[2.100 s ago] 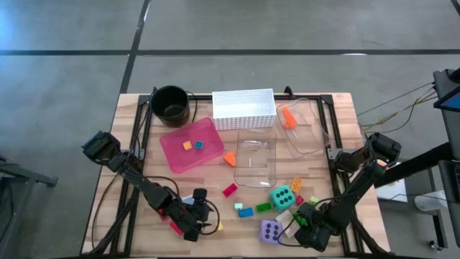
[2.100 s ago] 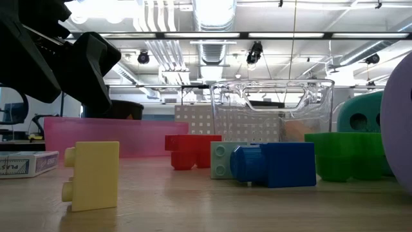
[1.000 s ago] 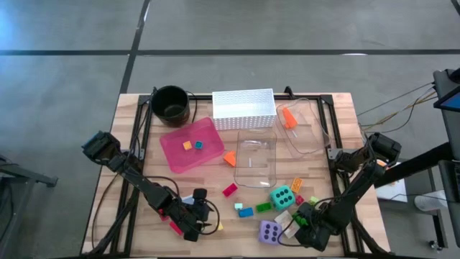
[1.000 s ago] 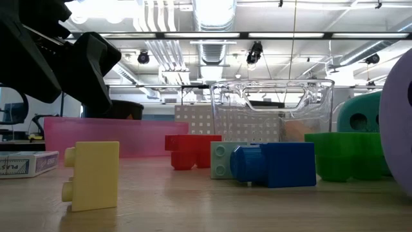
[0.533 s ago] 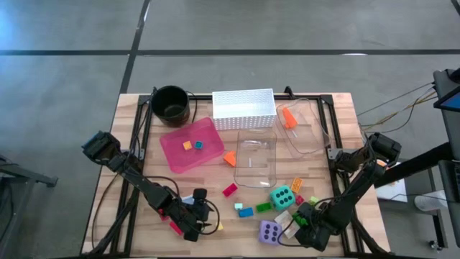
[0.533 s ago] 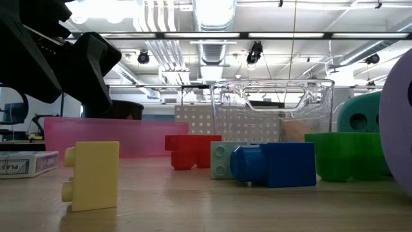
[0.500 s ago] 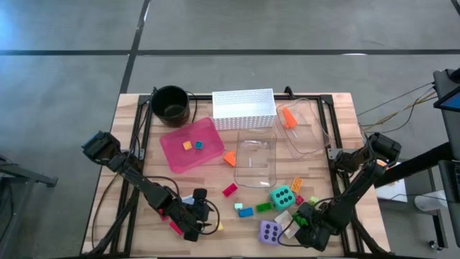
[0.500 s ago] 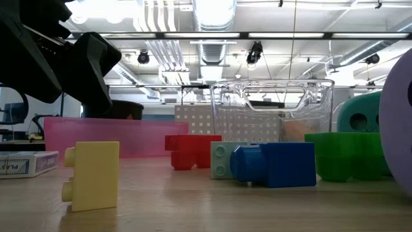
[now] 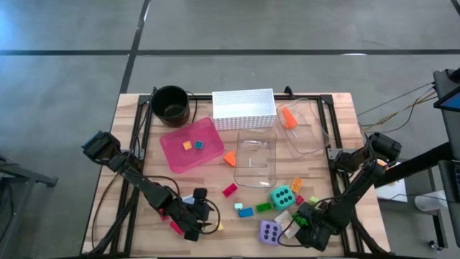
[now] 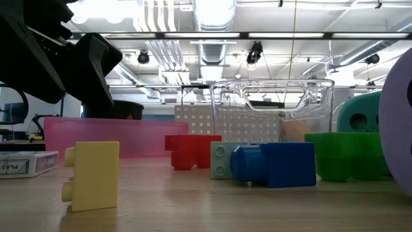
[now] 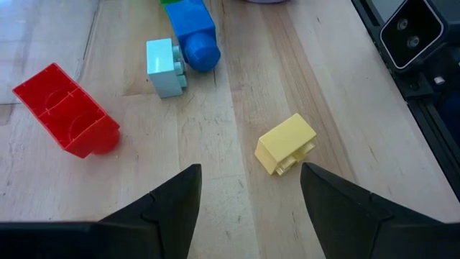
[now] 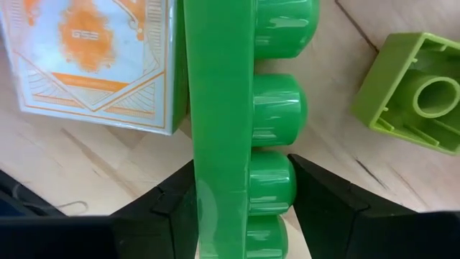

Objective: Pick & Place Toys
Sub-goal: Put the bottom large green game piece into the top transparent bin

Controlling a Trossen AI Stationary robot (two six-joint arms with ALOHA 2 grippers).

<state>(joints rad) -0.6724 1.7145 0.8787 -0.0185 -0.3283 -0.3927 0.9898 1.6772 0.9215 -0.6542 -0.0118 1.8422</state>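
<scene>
Green brick [image 12: 226, 129] clamped in right hand [image 12: 241, 194], in wrist and high views; left hand [image 11: 248, 198] wide.

A grey concrete floor [image 9: 237, 29] is seen all round the wooden worktop [image 9: 330, 162], crossed by a dark seam at 12 o'clock and another slanting off at 11 o'clock. Cables [image 9: 399, 101] are trailed over the floor at 3 o'clock. In the low view, a ceiling of strip lights [image 10: 193, 35], white ducts [image 10: 215, 13] and pipes is shown.
</scene>
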